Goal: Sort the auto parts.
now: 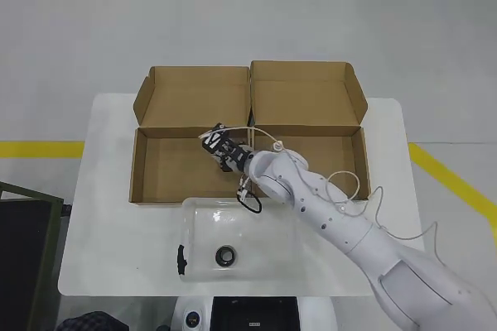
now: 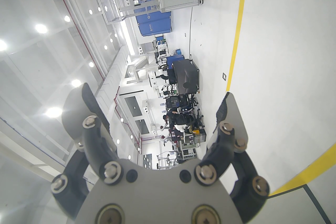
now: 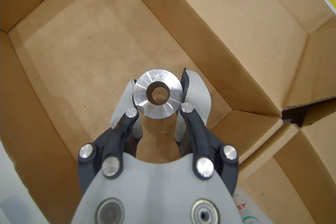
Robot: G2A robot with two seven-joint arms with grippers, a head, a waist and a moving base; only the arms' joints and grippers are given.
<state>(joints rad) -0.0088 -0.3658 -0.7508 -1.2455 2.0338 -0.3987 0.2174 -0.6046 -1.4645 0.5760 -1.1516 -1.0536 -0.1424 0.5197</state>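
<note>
In the top view, a white rounded-corner table (image 1: 108, 248) carries two open brown corrugated cardboard boxes side by side, the left box (image 1: 135, 165) and the right box (image 1: 360, 157), each with its lid flap folded back. On the robot's side of them sits a clear, glossy plastic tray (image 1: 265, 219) holding a small black ring-shaped part (image 1: 225, 256) and a slim black elongated part (image 1: 181, 260). The white right arm slants across the tray, and the right gripper (image 1: 218, 142) is over the left box, near the wall it shares with the right one. In the left wrist view, the left gripper (image 2: 157, 93) points out into the room, its black-padded metal fingers spread wide with nothing between them. In the right wrist view, the right gripper (image 3: 157, 88) pinches a bright silver metal ring (image 3: 168, 104) by its outer edge. The ring has a machined, sloped face and a round centre hole, and it sits over the matte cardboard floor (image 3: 78, 51) of the box. Some red and teal print at that view's edge is too small to read.
</note>
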